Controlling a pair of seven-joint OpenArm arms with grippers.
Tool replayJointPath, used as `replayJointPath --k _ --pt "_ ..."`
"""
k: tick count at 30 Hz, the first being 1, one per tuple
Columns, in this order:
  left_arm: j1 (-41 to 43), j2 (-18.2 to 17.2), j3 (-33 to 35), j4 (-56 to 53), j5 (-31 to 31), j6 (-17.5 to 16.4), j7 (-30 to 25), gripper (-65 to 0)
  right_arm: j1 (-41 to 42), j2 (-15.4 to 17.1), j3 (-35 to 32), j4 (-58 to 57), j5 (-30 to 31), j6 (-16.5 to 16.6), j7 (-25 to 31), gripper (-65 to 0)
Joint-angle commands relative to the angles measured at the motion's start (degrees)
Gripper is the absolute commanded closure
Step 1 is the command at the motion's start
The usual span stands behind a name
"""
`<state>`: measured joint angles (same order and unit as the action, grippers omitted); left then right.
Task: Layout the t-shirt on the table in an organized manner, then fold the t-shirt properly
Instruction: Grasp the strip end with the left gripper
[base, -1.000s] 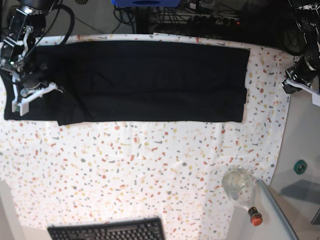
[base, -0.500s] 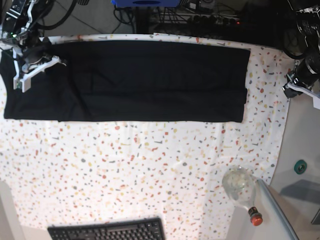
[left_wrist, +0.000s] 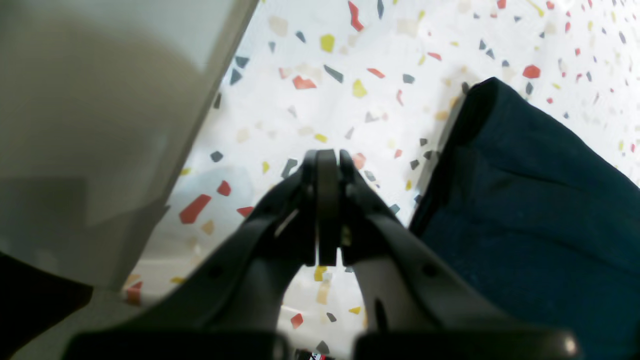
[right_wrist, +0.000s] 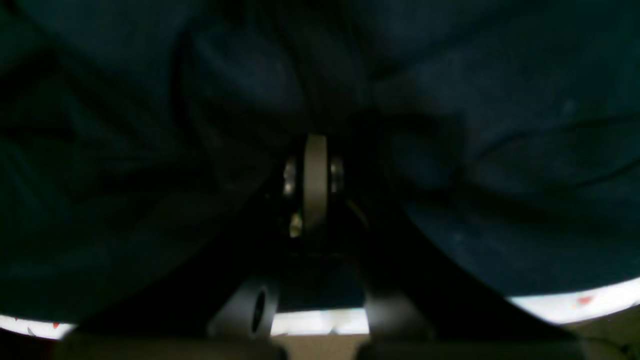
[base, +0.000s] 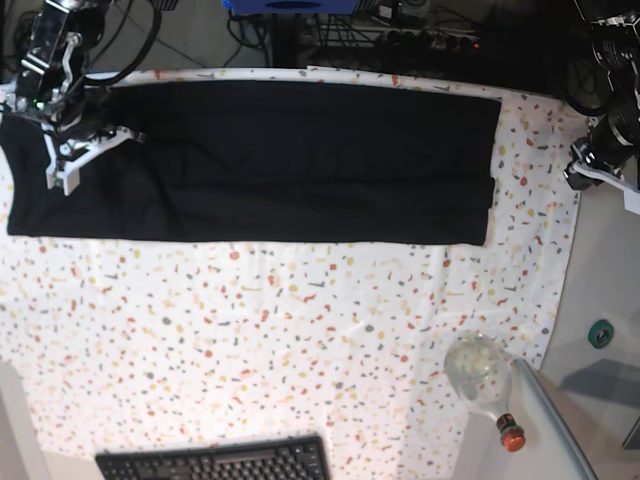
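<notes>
The black t-shirt (base: 290, 160) lies as a long flat band across the far part of the speckled table (base: 300, 330). At the band's left end my right gripper (base: 90, 148) is over the cloth. In the right wrist view that gripper (right_wrist: 315, 150) is shut, dark t-shirt (right_wrist: 500, 175) fills the frame, and its creases run in to the tips. My left gripper (base: 588, 170) hangs off the table's right edge, apart from the shirt. In the left wrist view it (left_wrist: 327, 160) is shut on nothing above the table (left_wrist: 350, 60), with the t-shirt (left_wrist: 525, 215) end to its right.
A black keyboard (base: 215, 462) sits at the near edge. A clear bottle (base: 478, 372) with a red cap (base: 512, 436) lies at the near right corner. Cables and equipment (base: 400, 35) crowd the back. A plain grey surface (left_wrist: 100, 125) borders the cloth beside my left gripper.
My right gripper went from the shirt's lower-left corner toward the back, then slightly right. The loose lower-left flap now lies flat. The left arm has hardly moved.
</notes>
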<state>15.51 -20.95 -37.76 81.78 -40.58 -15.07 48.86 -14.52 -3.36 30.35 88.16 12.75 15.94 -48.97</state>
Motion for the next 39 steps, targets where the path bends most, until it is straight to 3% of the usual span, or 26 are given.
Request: replayJointPath --k 1,5,9,12,17,21,24,26,29,31,35,39 --pt "-0.3 -1.2 -0.4 0.8 -0.5 -0.2 -0.9 0.0 0.3 -0.1 -0.2 3.0 0.9 0.3 0.6 0.0" --pt "-0.3 -1.2 -0.4 1.1 -0.6 -0.2 -0.9 0.0 0.6 -0.6 -0.2 11.8 0.8 0.3 -1.0 0.0" --pt "-0.3 -1.2 -0.4 1.2 -0.6 -0.2 -0.9 0.0 7.0 0.6 -0.2 13.2 0.7 0.3 -3.6 0.0" --pt "-0.3 -1.2 -0.7 1.2 -0.6 -0.2 -0.9 0.0 13.6 2.1 -0.3 7.1 0.7 0.3 -3.6 0.0" --pt "-0.1 -1.6 -1.1 0.7 -0.6 -0.2 -0.9 0.0 19.5 1.9 -0.3 -4.3 0.7 0.3 -2.7 0.0" --pt "1.2 -2.7 -1.1 0.7 -0.9 -0.7 -0.9 0.0 20.1 2.5 -0.3 -14.4 0.7 0.3 4.0 0.0" --pt "2.6 -2.8 -1.9 0.7 -0.7 -7.7 -0.9 0.0 21.1 5.1 -0.3 -21.0 0.7 0.3 7.3 0.0" --pt "4.1 -2.7 -2.8 0.3 -0.6 -13.5 -0.9 -12.2 21.0 5.4 0.0 -21.0 1.1 0.3 7.1 0.0" --pt "5.7 -2.7 -3.0 -0.8 -0.6 -20.2 -1.0 -28.5 17.8 5.1 0.3 -12.3 1.4 0.6 5.0 0.0" --pt "6.8 -1.2 -3.0 -0.5 -0.5 -24.5 -1.1 -31.1 13.9 4.8 -0.2 -3.5 3.7 0.6 4.8 0.0" --pt "7.2 2.8 -2.5 3.8 1.2 -24.9 -1.1 -26.3 8.1 5.0 0.0 6.3 8.2 0.6 5.0 0.0" --pt "3.2 8.2 -2.5 6.5 7.1 -24.9 -1.1 -25.8 7.0 5.1 0.0 7.4 8.3 0.6 5.0 0.0"
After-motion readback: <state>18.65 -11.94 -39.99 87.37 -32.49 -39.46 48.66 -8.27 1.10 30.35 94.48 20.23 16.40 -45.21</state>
